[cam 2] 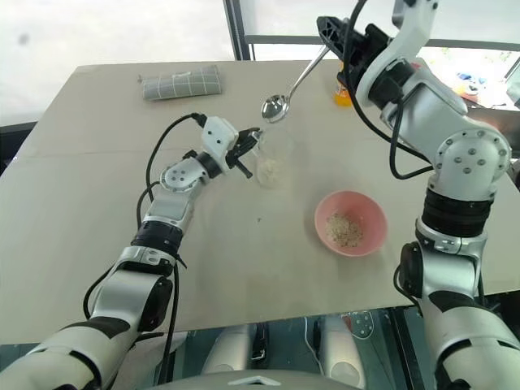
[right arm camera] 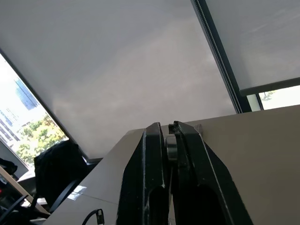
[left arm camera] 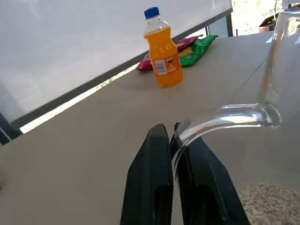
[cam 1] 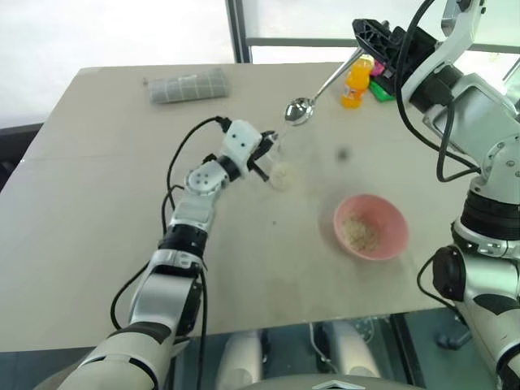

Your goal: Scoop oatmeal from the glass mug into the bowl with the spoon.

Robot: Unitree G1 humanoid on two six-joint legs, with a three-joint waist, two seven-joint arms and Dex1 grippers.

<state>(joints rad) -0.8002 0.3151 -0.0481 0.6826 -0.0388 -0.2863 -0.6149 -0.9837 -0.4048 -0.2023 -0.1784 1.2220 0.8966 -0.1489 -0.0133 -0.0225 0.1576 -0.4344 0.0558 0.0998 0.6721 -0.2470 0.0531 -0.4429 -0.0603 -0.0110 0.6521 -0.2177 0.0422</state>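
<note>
Pink bowl nearest, holding some oatmeal. Left gripper clamped on glass mug handle, steadying it; oats remain inside. Spoon pinched by its handle end in right gripper, poised empty above the mug, likely for another scoop.

Bright daylight comes in through the windows beyond the far edge of the surface, which is evenly lit with only soft, faint shadows; one small dark blur lies near the spoon, whose bowl throws a sharp glint. The window panes are washed out to near white in the head views, and the glass mug in the left wrist view carries bright glare streaks along its handle. The black fingers in the right wrist view loom dark but fairly sharp, with clear edges.
</note>
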